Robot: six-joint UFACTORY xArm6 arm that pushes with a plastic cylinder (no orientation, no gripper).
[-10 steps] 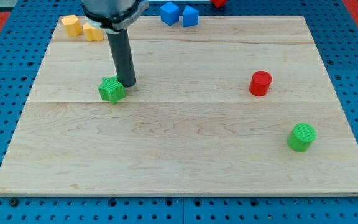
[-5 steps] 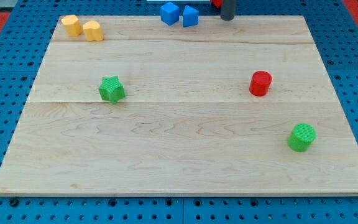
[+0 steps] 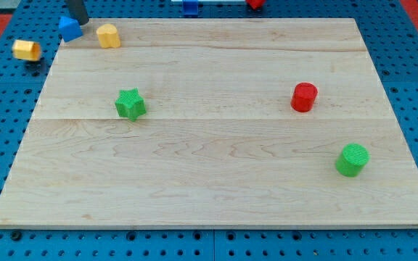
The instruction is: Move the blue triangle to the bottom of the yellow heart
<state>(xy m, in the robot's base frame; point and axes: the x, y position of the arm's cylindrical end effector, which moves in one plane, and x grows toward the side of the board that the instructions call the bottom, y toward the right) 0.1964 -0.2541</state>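
The blue triangle (image 3: 69,28) sits at the board's top left corner, just to the view's left of the yellow heart (image 3: 108,35), with a small gap between them. My tip (image 3: 79,21) is right behind the blue triangle, at its upper right edge, and seems to touch it. The rod enters from the view's top edge.
A second yellow block (image 3: 26,49) lies off the board on the blue pegboard at the left. A blue cube (image 3: 189,7) and a red block (image 3: 255,3) sit at the top edge. A green star (image 3: 130,104), a red cylinder (image 3: 304,96) and a green cylinder (image 3: 352,159) stand on the wooden board (image 3: 209,188).
My tip swept from the top centre to the top left. The blue triangle went with it to beside the yellow heart. The other yellow block slid off the board to the left.
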